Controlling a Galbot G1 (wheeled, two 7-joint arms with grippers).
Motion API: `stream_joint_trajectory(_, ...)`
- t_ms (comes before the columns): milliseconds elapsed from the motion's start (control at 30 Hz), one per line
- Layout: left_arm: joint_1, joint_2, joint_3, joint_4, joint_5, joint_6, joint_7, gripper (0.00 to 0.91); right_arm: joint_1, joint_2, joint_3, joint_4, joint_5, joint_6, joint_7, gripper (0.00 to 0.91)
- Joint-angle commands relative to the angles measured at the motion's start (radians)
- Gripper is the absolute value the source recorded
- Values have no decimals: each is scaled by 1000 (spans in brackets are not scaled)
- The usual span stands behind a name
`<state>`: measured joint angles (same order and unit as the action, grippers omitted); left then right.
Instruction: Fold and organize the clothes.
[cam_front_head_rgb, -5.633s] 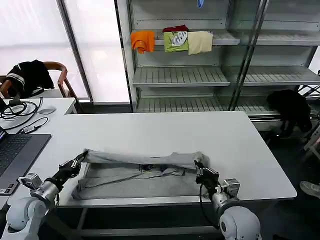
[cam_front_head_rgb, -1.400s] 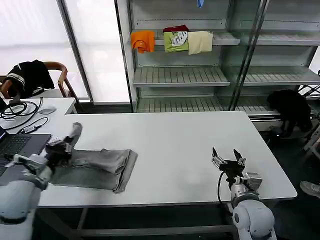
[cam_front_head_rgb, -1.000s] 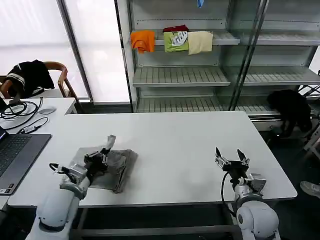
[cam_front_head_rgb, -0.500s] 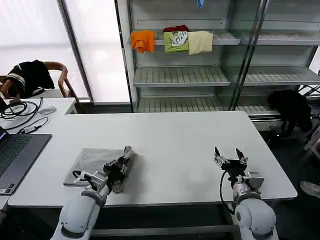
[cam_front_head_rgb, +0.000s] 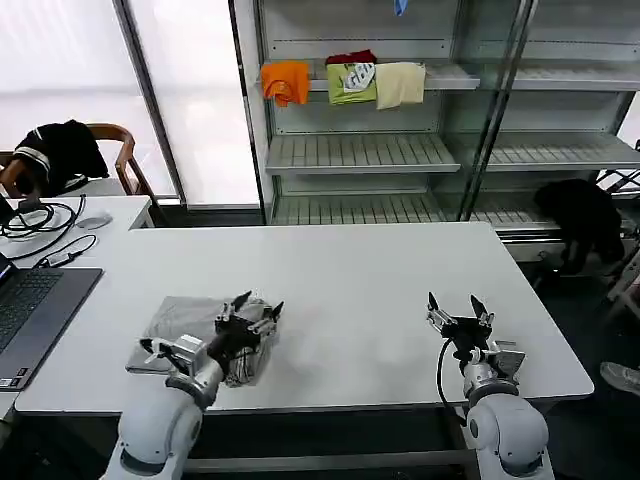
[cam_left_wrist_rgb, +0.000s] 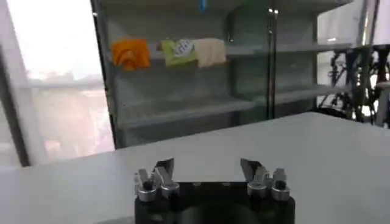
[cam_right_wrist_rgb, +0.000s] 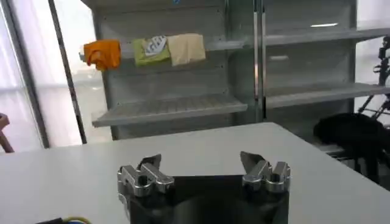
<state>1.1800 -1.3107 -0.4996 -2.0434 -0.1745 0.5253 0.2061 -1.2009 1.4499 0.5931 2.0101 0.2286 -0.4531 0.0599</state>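
The light grey T-shirt (cam_front_head_rgb: 190, 322) lies folded into a compact rectangle on the white table (cam_front_head_rgb: 340, 270), near the front left. My left gripper (cam_front_head_rgb: 258, 308) hovers open just above the shirt's right edge, nothing between its fingers. In the left wrist view the left gripper (cam_left_wrist_rgb: 207, 167) stands wide apart over bare tabletop. My right gripper (cam_front_head_rgb: 456, 308) is open over the table's front right, well away from the shirt; the right wrist view shows it (cam_right_wrist_rgb: 201, 161) spread with nothing held.
A metal shelf unit (cam_front_head_rgb: 400, 150) stands behind the table, with orange (cam_front_head_rgb: 286, 80), green (cam_front_head_rgb: 351, 82) and cream (cam_front_head_rgb: 400, 84) folded garments on its upper shelf. A laptop (cam_front_head_rgb: 30, 305) and cables (cam_front_head_rgb: 40, 225) sit at the left. Black clothes lie on a chair (cam_front_head_rgb: 60, 150) and at the right (cam_front_head_rgb: 580, 215).
The two arms folded the spread shirt, then the left arm folded it over to the left into a small rectangle. The left gripper has now let go and opened at its right edge. The right gripper stays put.
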Motion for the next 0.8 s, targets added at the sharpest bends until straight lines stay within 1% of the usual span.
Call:
stream_joint_trajectory(33, 15, 163, -337, 158, -156, -100, 31, 907, 2, 3, -3, -12, 0, 2, 0, 907)
stream_joint_trajectory(100, 17, 208, -367, 218, -201, -93, 30, 907, 7, 5, -10, -18, -3, 2, 0, 907)
stream_joint_trajectory(200, 24, 242, -371, 272, -209, -98, 37, 907, 14, 13, -18, -21, -10, 0, 0, 907)
stream_joint_trajectory(367, 25, 215, -341, 310, -155, -107, 44, 907, 19, 27, -27, -16, -20, -6, 0, 907)
stream_joint_trajectory(467, 18, 193, -332, 330, -155, -106, 48, 907, 19, 24, -28, -13, -21, -7, 0, 907)
stream_joint_trajectory(800, 14, 188, -318, 384, -124, -116, 53, 907, 21, 22, -26, -20, -16, -6, -2, 907)
